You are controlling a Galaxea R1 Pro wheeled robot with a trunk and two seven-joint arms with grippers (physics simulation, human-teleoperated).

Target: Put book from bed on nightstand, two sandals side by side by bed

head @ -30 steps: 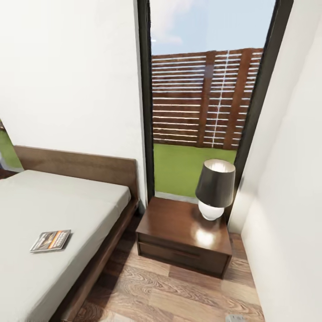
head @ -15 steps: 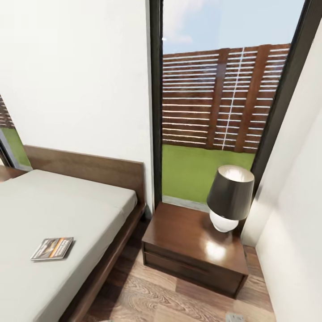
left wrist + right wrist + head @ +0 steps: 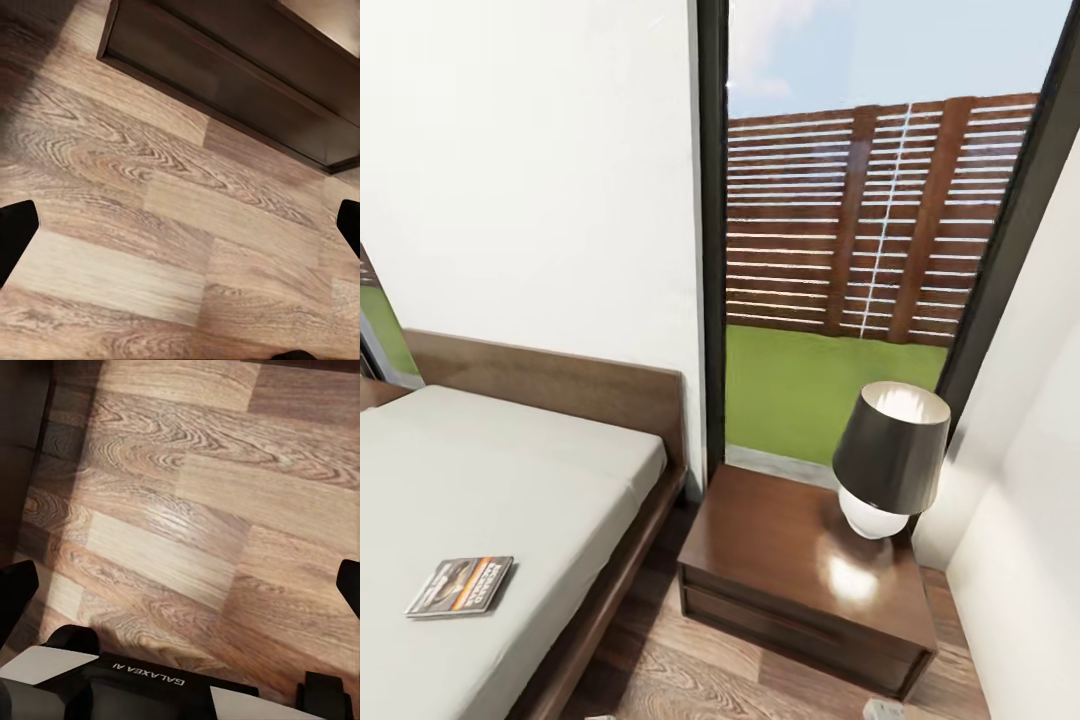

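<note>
One book: the book (image 3: 459,586) lies flat, cover up, on the off-white mattress of the bed (image 3: 520,470), near the mattress's side edge that faces the floor gap and the nightstand (image 3: 805,560).
How it will handle: judged from its look, a thin light paperback, limp rather than stiff, likely to sag or fan open if pinched by one corner; the cover looks smooth, so it may slide on the sheet when nudged.
Where to take hold: lying flush on a soft mattress, it offers no gap under it. My judgement is to press a finger down beside a long edge so the mattress gives, then pinch across the spine side, where the pages stay bound together.
Landing place: the nightstand has a glossy top with a dark-shaded lamp (image 3: 890,460) standing at its far right corner; the half nearer the bed is bare and seems the safer spot.
Left gripper (image 3: 180,225): spread wide, nothing between its fingers, hanging over the wood-plank floor (image 3: 150,247) with the nightstand's dark front (image 3: 247,67) just beyond.
Right gripper (image 3: 180,585): likewise spread and holding nothing, over bare floor planks.
Sandals: I cannot place them from these views.
Risk: a shallow pinch could lift the cover alone; a hard push could shove the book farther onto the mattress.
</note>
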